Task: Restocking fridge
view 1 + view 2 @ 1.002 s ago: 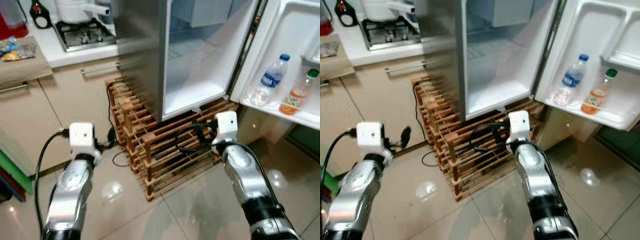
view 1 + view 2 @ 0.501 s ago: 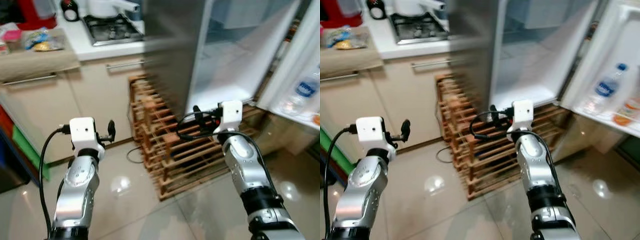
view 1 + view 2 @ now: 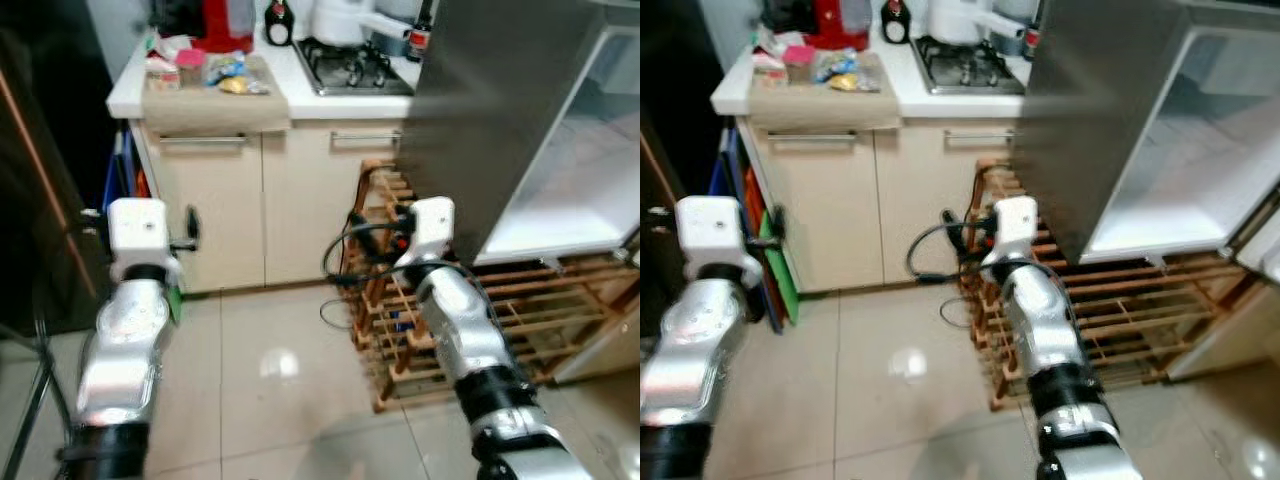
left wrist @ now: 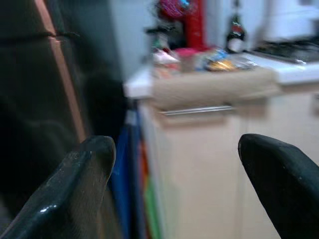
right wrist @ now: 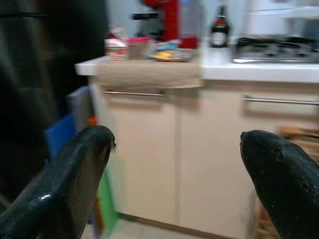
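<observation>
At the left edge of the frame stands a dark door (image 3: 40,180). The left gripper (image 4: 179,184) hovers at lower left, fingers spread wide and empty. At upper centre, a cream cabinet (image 3: 215,215) carries packaged snacks (image 3: 205,72) and a gas hob (image 3: 355,65). The right gripper (image 5: 174,184) at centre is also wide and empty, before a wooden rack (image 3: 470,320). The open fridge (image 3: 510,120) fills the upper right.

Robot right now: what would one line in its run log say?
phase: facing counter beside fridge | left gripper: open, empty | right gripper: open, empty | fridge: open on wooden rack
</observation>
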